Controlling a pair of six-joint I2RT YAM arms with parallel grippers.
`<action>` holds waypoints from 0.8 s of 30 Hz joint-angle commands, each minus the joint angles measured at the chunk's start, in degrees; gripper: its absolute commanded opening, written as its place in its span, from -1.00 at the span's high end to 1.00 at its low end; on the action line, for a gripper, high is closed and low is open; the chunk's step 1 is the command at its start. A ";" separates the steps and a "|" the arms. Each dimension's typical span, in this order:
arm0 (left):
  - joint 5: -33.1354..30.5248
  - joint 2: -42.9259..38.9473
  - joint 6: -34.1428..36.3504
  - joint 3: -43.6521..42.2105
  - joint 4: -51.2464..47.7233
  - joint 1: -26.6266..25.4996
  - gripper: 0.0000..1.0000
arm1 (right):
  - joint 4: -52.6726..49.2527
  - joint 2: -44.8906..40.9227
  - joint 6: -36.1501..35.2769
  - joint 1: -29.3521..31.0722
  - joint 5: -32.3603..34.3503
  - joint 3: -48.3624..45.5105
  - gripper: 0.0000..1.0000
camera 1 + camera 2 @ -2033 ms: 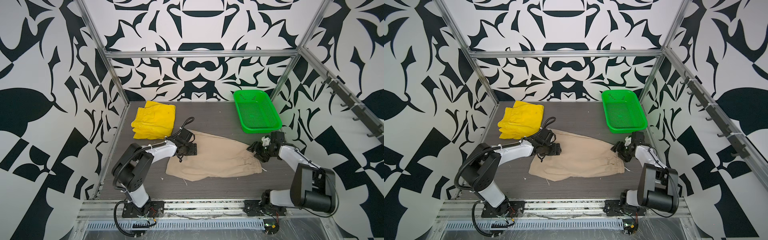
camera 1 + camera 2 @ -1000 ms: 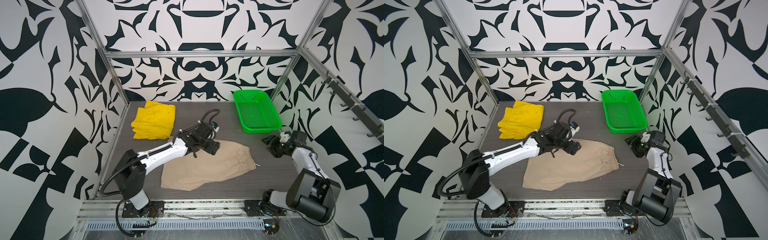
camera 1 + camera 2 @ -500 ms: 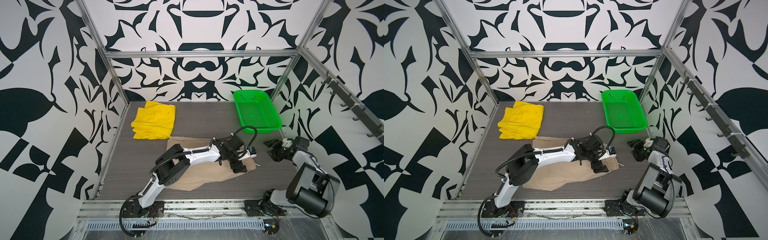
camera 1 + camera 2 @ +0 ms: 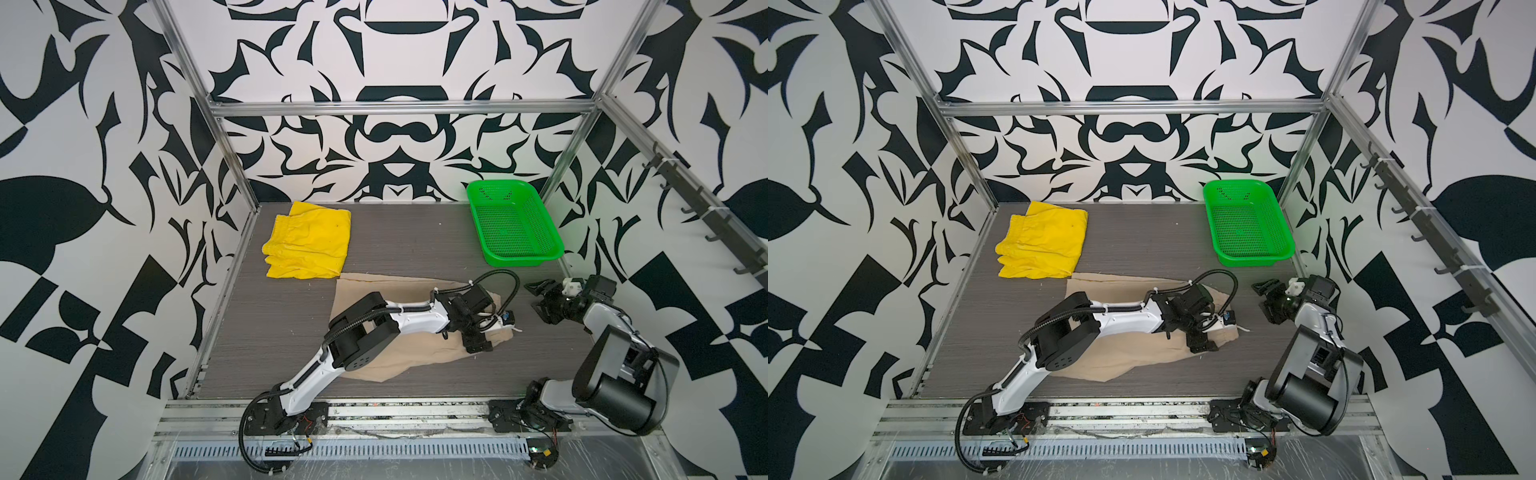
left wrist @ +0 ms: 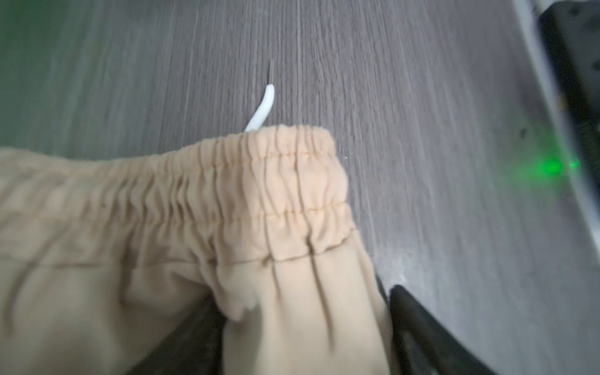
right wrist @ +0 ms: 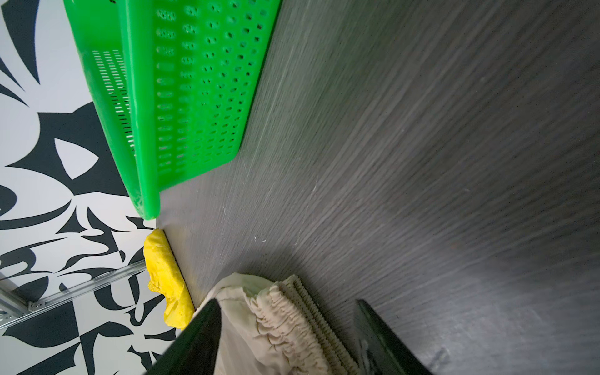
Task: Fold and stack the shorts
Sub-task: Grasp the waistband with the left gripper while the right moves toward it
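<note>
The beige shorts (image 4: 390, 291) lie across the middle of the table, gathered waistband (image 5: 259, 194) to the right, with the white drawstring (image 5: 261, 110) poking out past it. My left gripper (image 4: 482, 328) reaches across onto the waistband's near corner. Its dark fingers (image 5: 422, 324) stand wide with beige cloth between them (image 5: 306, 302). The bright yellow shorts (image 4: 309, 241) lie folded at the back left. My right gripper (image 4: 540, 301) hovers open and empty to the right of the waistband, which shows beyond its fingers (image 6: 287, 302).
A green perforated basket (image 4: 515, 257) stands at the back right, close to the right gripper (image 4: 1268, 300). Metal frame posts and patterned walls enclose the table. Bare tabletop separates the two pairs of shorts (image 4: 1044, 239) and the basket (image 6: 181, 97).
My left arm has swept from the shorts' left side across to the waistband end on the right. The right gripper has drawn back from the waistband toward the right wall.
</note>
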 commanded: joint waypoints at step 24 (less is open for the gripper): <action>13.44 -11.22 -23.49 -25.90 43.45 7.57 0.60 | -7.47 5.93 0.22 6.93 -16.19 -2.91 -1.00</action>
